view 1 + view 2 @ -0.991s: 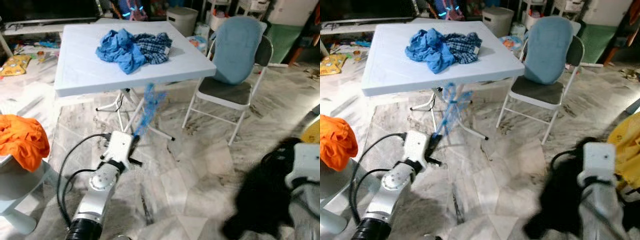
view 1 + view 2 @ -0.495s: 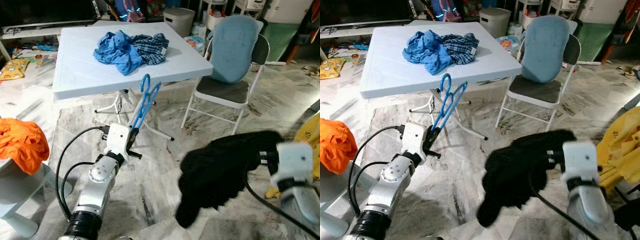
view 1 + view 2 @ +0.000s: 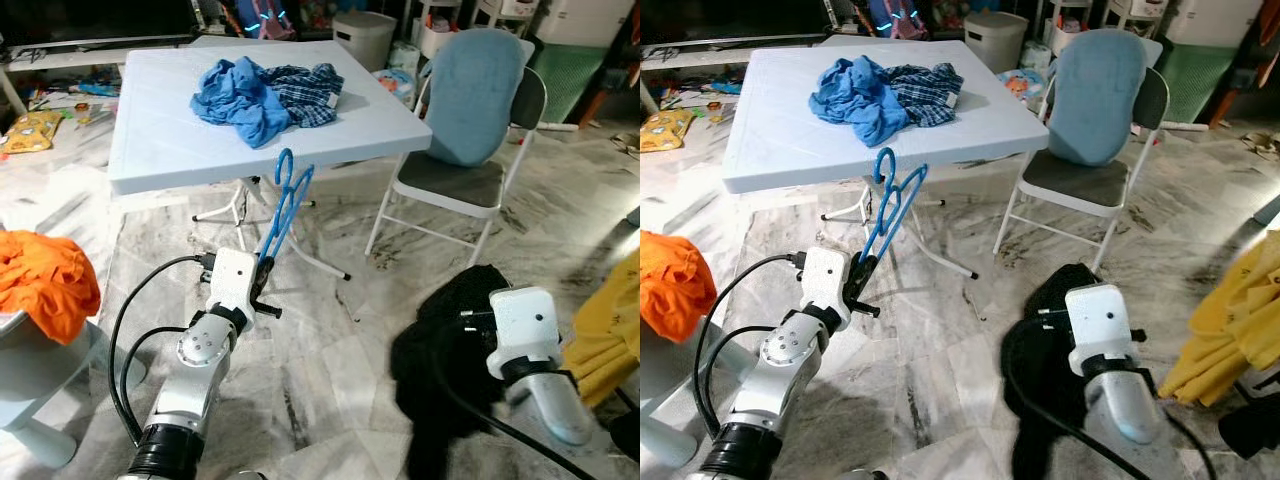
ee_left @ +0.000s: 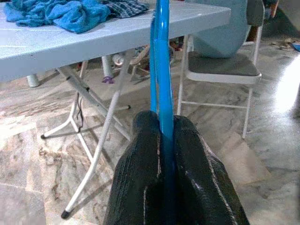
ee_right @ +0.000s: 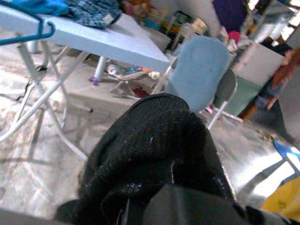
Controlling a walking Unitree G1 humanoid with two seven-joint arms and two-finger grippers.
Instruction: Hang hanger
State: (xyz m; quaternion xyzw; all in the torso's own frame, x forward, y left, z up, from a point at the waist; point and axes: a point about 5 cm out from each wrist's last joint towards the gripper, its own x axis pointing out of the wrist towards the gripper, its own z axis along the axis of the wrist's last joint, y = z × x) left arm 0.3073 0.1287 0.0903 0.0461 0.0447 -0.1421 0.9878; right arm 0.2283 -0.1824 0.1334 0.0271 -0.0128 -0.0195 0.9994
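A pale blue folding table stands on a grey-veined marble floor, its white crossed legs showing beneath the top. Across the middle of the tabletop lies a crumpled blue garment, and touching it on the right is a dark blue checked shirt. The left end of the tabletop is bare. Just beside the table to the right, a folding chair stands on the same floor, with a light blue cloth draped over its backrest.
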